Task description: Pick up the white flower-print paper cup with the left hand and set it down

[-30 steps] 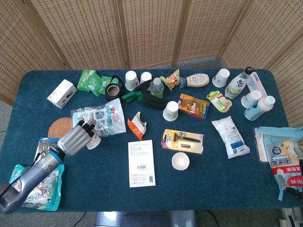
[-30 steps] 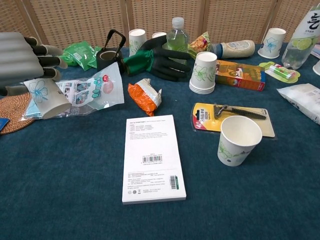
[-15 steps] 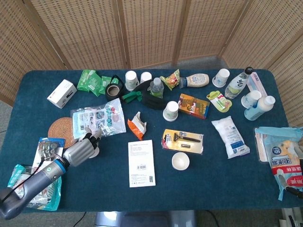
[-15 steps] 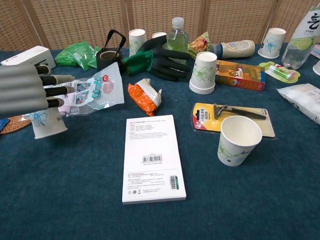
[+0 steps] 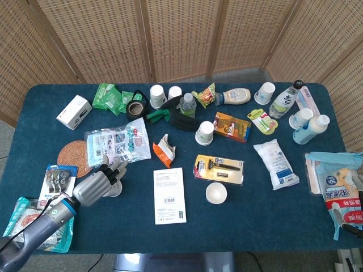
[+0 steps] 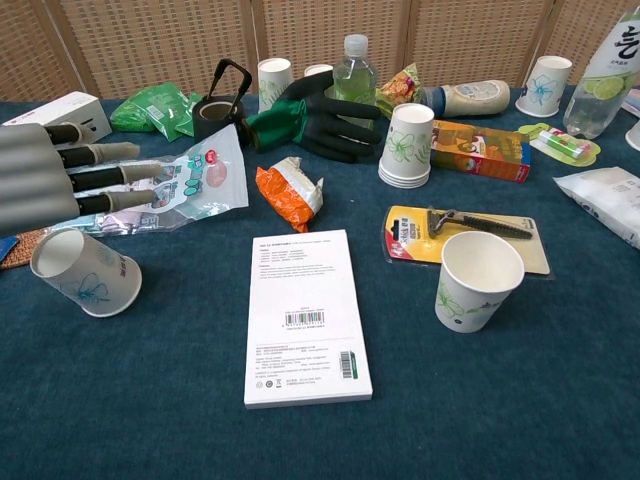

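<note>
The white flower-print paper cup [image 6: 86, 272] stands upside down, leaning a little, on the blue table [image 6: 180, 420], its base turned to the upper left. My left hand [image 6: 45, 178] hovers just above it with the fingers stretched out straight and apart from the cup. In the head view the left hand [image 5: 95, 185] covers most of the paper cup [image 5: 115, 190]. Only a small grey and dark part of my right hand [image 5: 343, 222] shows at the bottom right edge, so its fingers cannot be judged.
A white flat box [image 6: 305, 315] lies to the right of the cup. A clear pouch [image 6: 185, 180] and a cork coaster [image 5: 74, 156] sit behind it. Another flower-print cup [image 6: 478, 280] stands upright by a razor pack [image 6: 470, 235]. An orange snack bag [image 6: 290, 192] is at mid-table.
The left hand came toward the near edge and lowered with the cup, then let it go. Its fingers straightened, and the cup now stands upside down on the table below them.
</note>
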You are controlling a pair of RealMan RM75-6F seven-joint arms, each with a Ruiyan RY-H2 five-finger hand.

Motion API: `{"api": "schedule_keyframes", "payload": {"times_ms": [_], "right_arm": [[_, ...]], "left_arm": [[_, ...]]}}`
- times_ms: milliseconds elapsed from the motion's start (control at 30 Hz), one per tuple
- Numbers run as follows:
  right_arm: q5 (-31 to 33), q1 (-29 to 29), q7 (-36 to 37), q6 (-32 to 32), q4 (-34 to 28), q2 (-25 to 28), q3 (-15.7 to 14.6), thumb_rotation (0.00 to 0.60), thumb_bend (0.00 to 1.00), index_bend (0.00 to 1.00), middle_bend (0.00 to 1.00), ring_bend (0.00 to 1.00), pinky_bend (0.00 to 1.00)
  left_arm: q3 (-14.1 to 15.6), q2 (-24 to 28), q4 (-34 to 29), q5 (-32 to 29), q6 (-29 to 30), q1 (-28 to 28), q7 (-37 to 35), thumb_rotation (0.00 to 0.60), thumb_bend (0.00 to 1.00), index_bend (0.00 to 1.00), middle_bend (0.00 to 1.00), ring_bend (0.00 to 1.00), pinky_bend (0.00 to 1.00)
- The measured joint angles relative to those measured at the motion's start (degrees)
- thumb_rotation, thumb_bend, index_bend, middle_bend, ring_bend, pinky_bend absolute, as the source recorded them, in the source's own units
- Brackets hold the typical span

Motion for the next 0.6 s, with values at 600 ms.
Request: {"api": "schedule_keyframes", "payload": {"times_ms": [600], "right_arm": [[-0.6,2.6,-3.1,-1.9,-1.0,0.7,1.1,0.523,0.35,0.00,0.00,0.00,0.00]], "left_arm": [[-5.9,7.7,-8.3,-13.4,10.2,8.6,-31.9,0.600,0.41,0.00,0.00,0.00,0.20]]}}
